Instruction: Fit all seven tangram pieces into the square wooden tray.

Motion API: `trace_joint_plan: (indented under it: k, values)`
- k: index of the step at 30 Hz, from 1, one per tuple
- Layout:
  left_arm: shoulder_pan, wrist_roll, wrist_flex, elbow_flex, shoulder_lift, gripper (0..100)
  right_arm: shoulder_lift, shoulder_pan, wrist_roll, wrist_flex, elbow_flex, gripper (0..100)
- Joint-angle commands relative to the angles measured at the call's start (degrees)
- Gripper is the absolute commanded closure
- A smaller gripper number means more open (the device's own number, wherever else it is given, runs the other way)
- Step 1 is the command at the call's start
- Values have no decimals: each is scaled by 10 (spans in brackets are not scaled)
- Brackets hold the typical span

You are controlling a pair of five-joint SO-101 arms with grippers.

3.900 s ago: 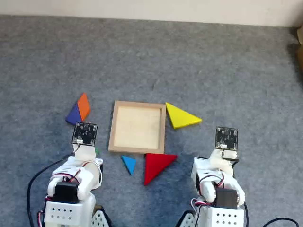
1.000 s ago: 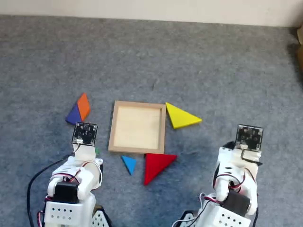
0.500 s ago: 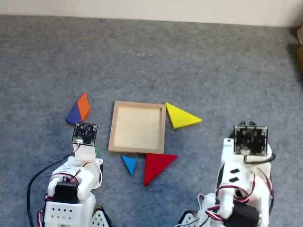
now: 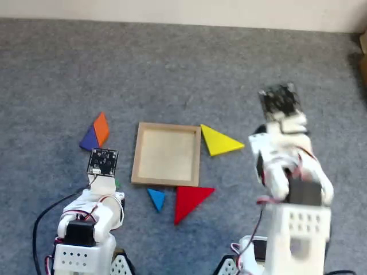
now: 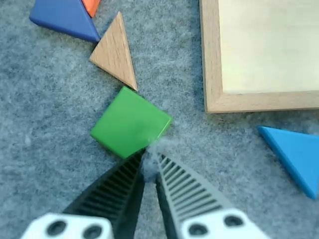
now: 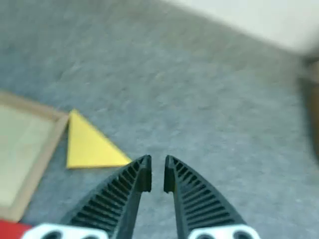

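Observation:
The square wooden tray (image 4: pixel 138 154) lies empty at the middle. A yellow triangle (image 4: pixel 218 141) lies at its right edge. A red triangle (image 4: pixel 189 199) and a small light blue triangle (image 4: pixel 156 198) lie in front of it. To its left are an orange piece (image 4: pixel 101 127) and a dark blue triangle (image 4: pixel 89 139). My left gripper (image 5: pixel 149 157) is shut and empty, its tips at a corner of the green square (image 5: pixel 130 128), with a wood-coloured triangle (image 5: pixel 115 54) just beyond. My right gripper (image 6: pixel 156 174) hangs slightly open over bare carpet, just right of the yellow triangle (image 6: pixel 89 147).
Grey carpet covers the whole table, with wide free room behind the tray. The right arm (image 4: pixel 284 149) stretches forward to the right of the tray. A pale wall runs along the far edge. The tray's rim (image 5: pixel 212 74) is close to the green square.
The right arm has lifted from its folded rest near the front edge and swung forward, so its wrist now sits beside the yellow triangle. The left arm and all pieces have stayed put.

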Motion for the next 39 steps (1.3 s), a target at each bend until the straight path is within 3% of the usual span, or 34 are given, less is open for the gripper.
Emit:
trace_joint_plan:
  k: [1,22,33,39]
  values:
    - [2,3,3,12,-4,995,92,-39,5,-1,-53,901]
    - [2,3,3,12,-4,995,503,-154,6,2,-269,733]
    - [2,3,3,12,-4,995,610,-182,10,-1,-306,726]
    - [2,3,3,12,-4,995,655,-190,56,-2,-312,726]
